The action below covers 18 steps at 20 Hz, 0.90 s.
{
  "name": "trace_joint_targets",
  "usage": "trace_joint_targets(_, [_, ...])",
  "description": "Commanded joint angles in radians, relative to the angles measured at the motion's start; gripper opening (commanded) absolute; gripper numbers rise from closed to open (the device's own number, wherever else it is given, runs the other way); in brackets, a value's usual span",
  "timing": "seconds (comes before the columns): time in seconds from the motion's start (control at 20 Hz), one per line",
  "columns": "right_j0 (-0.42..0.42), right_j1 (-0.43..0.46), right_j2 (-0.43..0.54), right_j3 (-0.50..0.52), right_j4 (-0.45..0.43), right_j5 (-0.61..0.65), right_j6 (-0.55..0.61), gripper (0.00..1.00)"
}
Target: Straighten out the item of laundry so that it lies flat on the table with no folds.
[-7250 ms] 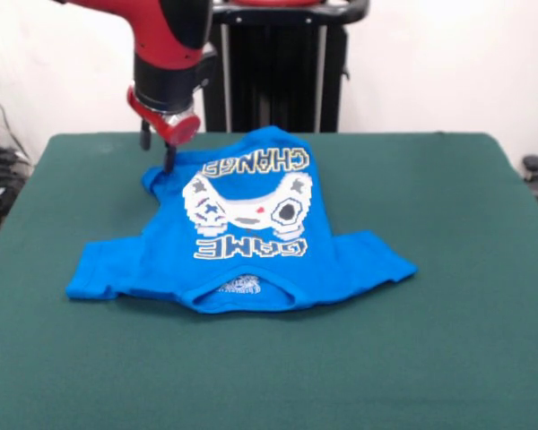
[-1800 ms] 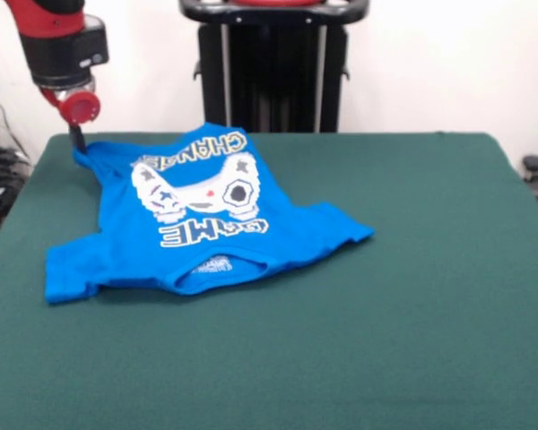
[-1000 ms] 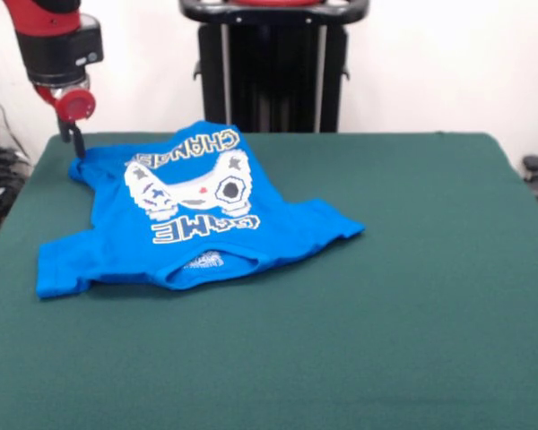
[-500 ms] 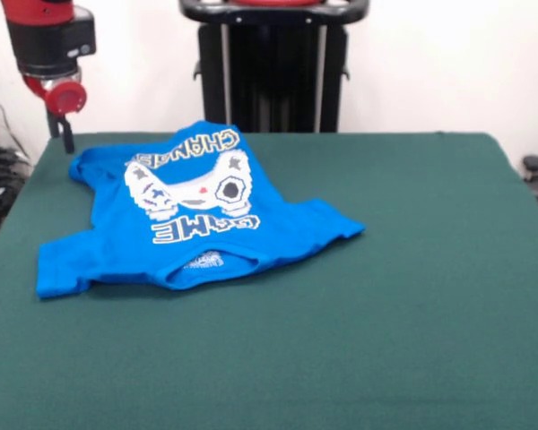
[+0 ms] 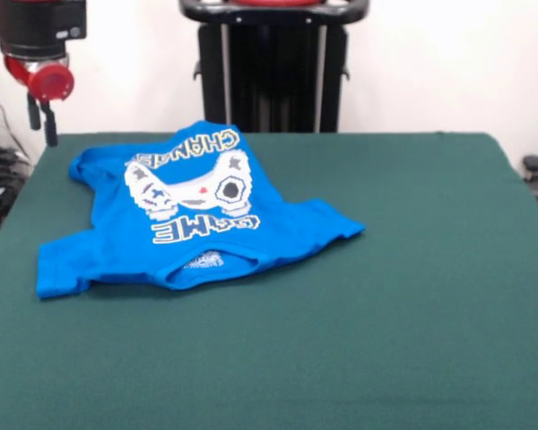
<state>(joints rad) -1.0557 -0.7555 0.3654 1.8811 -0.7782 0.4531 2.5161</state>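
Lying rumpled, shirt [image 5: 184,228]; hand [image 5: 41,121] raised beside table [image 5: 412,296].

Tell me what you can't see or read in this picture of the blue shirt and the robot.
- Gripper: its head and two dark fingers show at the front view's left; the jaws are open.
- Arm: cut off by the top edge.
- Shirt: the far hem is rumpled, so the yellow text is partly hidden; the neck label is too small to read.
- Table: its near edge runs off the bottom.
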Motion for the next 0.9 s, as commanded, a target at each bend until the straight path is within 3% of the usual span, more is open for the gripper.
trace_joint_targets(0.05, [0.096,0.007,0.137,0.033,0.071,0.109,-0.178,1.00])
trace_joint_targets(0.55, [0.211,0.094,0.089,-0.069,0.065,0.034,-0.059,1.00])
trace_joint_targets(0.9, [0.283,0.173,0.059,-0.195,0.062,0.033,-0.031,1.00])
